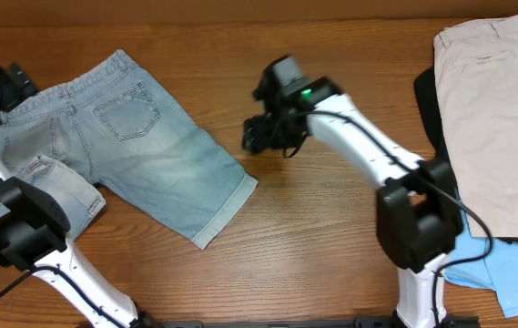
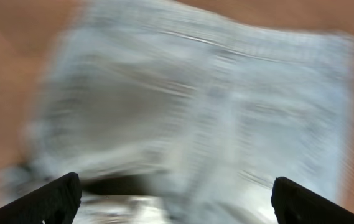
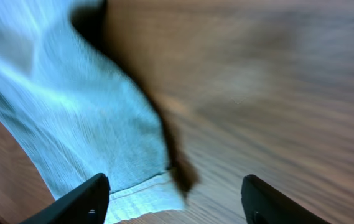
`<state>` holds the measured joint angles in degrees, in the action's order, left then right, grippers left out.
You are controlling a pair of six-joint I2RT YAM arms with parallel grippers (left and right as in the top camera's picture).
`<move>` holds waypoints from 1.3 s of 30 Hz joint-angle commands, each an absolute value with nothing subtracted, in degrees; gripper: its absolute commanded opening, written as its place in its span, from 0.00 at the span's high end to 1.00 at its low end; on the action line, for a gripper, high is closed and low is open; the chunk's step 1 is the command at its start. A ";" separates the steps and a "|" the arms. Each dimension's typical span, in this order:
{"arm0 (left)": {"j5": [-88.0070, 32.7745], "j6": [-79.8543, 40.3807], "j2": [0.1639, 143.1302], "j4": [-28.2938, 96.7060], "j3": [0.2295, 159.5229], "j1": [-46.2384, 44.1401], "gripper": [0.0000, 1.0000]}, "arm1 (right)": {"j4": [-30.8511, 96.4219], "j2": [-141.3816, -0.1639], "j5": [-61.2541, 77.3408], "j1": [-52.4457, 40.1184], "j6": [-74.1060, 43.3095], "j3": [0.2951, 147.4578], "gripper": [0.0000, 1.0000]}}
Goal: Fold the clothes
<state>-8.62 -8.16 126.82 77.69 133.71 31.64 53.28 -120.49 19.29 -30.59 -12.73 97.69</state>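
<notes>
I am viewing the table (image 1: 322, 246) from overhead. The denim shorts (image 1: 122, 137) are lying flat on its left half, back pockets facing up. The waistband is pointing toward the far left corner. One leg is reaching toward the table centre, and its cuffed hem is ending just short of the right gripper (image 1: 260, 135). The other leg is lying bunched and folded over at the near left. There the black housing of the left arm (image 1: 22, 219) is blocking my view of part of that cuff.

The left gripper (image 1: 8, 87) is hanging over the waistband corner. In the left wrist view the picture is badly blurred, but both fingers (image 2: 52, 199) are showing at opposite edges, so the jaws are standing wide with denim spread beneath them.

The right gripper is hovering over bare wood just beside the extended leg. In the right wrist view its fingers (image 3: 89, 196) are standing well apart and are gripping nothing. The pale cuff edge is lying below and to the left of them.

On the right side of the table a separate stack is sitting well apart from the denim. The beige shorts (image 1: 495, 118) are lying on top. A black garment (image 1: 427, 100) is showing at the stack's left edge, and a sky-blue garment (image 1: 509, 278) is protruding at the near edge. The right arm (image 1: 413, 219) is crossing in front of that stack and covering part of it.
</notes>
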 commanded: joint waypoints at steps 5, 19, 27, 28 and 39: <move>-30.89 5.28 125.82 78.96 136.77 25.50 0.00 | 53.41 -125.47 19.35 -37.15 -18.59 97.51 0.35; -9.65 7.77 125.82 80.90 136.77 13.34 0.00 | 52.56 -130.19 6.66 -38.63 -32.97 97.45 0.37; -8.38 8.38 125.84 80.68 136.77 11.20 0.00 | 52.07 -131.76 15.99 -39.72 -28.47 97.45 0.72; -8.38 8.38 125.84 80.75 136.77 11.20 0.00 | 52.10 -131.74 15.99 -39.75 -28.49 97.47 0.84; -8.62 8.14 125.86 80.86 136.77 11.03 0.00 | 63.11 -130.02 14.35 -27.00 -21.89 102.37 0.96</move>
